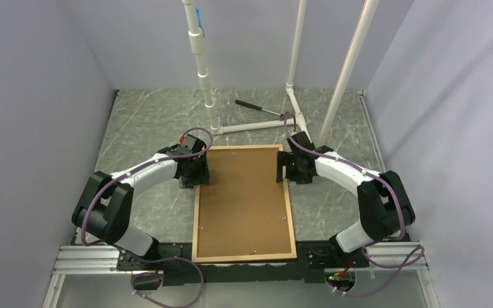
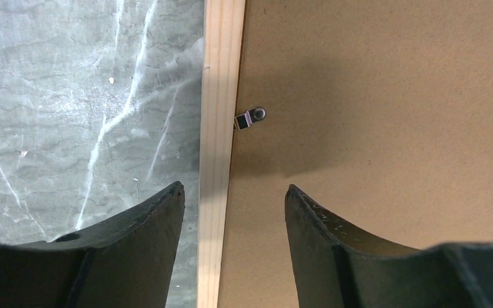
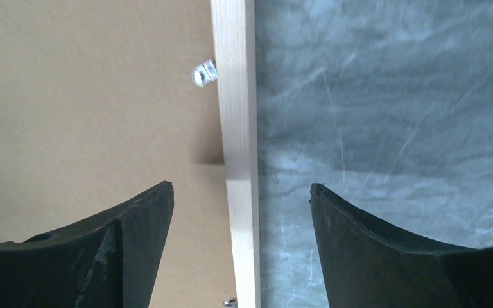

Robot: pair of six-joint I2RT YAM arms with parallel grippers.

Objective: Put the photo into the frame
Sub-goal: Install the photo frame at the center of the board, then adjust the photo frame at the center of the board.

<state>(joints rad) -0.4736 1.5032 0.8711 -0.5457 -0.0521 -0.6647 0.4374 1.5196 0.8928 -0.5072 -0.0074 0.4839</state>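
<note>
R-wrist | I see my jaws spread wide, one either side of the frame (image 3: 234,96) rail, neither touching it | brown backing board (image 3: 70,96) left of rail, grey marbled bench (image 3: 391,96) right | metal clip (image 3: 203,72) at rail's inner edge

Left arm (image 1: 142,174): base at the near edge, elbow bent out to the left, white forearm reaching inward.
Left gripper (image 1: 193,169): pointing down, fingers (image 2: 147,244) spread apart, holding nothing.
Right arm (image 1: 343,170): mirrored, elbow out to the right, forearm reaching inward.
Right gripper (image 1: 293,165): pointing down, fingers (image 3: 122,244) spread wide, holding nothing.
Both grippers: level with each other, well apart.
</note>
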